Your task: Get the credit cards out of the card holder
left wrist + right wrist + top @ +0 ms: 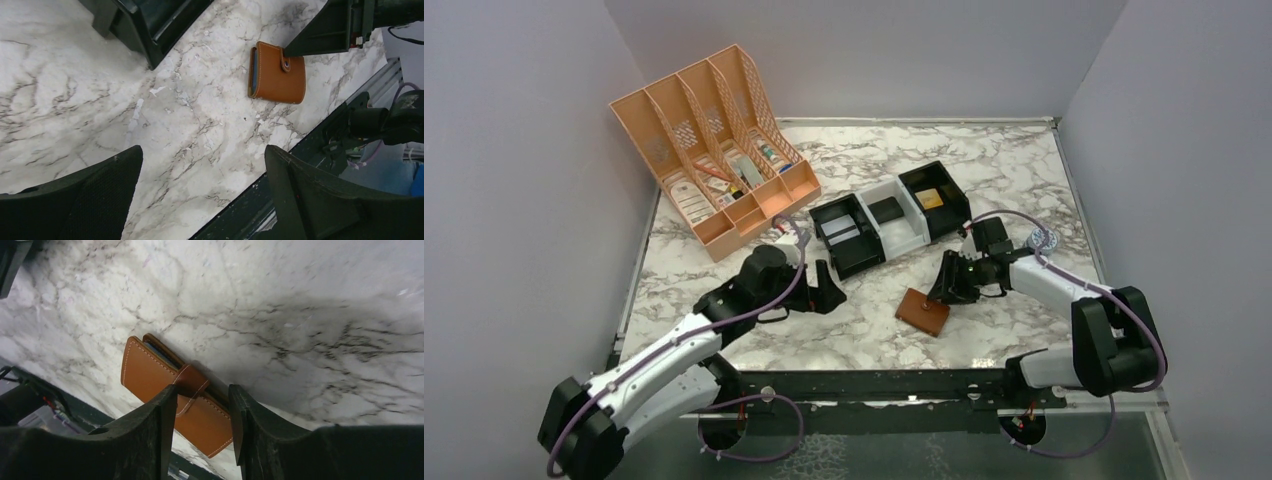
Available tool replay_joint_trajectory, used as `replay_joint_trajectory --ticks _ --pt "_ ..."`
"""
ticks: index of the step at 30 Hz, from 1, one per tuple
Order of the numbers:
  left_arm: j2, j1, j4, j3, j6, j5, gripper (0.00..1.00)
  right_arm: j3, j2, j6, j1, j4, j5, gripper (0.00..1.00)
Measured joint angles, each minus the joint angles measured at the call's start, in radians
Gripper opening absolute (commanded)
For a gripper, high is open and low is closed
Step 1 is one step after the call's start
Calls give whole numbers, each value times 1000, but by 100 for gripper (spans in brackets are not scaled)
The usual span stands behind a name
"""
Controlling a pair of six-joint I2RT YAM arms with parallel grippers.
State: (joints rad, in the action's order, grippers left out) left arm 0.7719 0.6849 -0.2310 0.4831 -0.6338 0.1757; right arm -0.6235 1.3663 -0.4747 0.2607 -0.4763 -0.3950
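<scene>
From above, you see the marble worktop [1024,170] with the brown card holder [923,311] lying closed near the front edge, right of centre. Your right claw [944,290] hangs at the holder's far edge. Your left claw [824,290] sits well apart to the left, just in front of a row of black and white trays [889,215]. A peach file rack [714,150] stands at the back left.

Left wrist view: the left claw's fingers [90,195] stand wide apart over bare marble, gripping nothing. The card holder [277,72] lies beyond, its snap tab [286,64] folded over its face, a blue-grey edge showing at its open side.

Right wrist view: the right claw's fingers [150,435] stand partly apart, straddling the snap tab, clamped on nothing. You cannot tell whether they touch the leather.
</scene>
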Motion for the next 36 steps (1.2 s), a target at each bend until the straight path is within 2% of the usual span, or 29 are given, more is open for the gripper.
replay_joint_trajectory --ticks 3,7,10,14,18,24,30,36 --pt "125 29 74 -2 -33 30 94 57 -42 -47 24 40 -34 44" --pt "241 100 173 -3 -95 26 89 119 -84 -104 129 82 -104 43" --pt "317 141 240 -3 -141 5 86 118 -82 -127 201 81 -119 44" --pt "389 205 282 -3 -200 -58 82 98 -121 -127 224 53 -91 45" --pt "419 295 306 -3 -260 -115 72 5 -130 -83 232 0 -32 44" --pt "437 390 340 -19 -371 -202 71 -21 -143 -43 319 -29 42 39" --pt "429 397 364 -64 -457 -280 71 -61 -77 -51 461 -93 183 37" --pt "363 401 387 -120 -497 -325 70 -75 -77 -52 486 -124 267 37"
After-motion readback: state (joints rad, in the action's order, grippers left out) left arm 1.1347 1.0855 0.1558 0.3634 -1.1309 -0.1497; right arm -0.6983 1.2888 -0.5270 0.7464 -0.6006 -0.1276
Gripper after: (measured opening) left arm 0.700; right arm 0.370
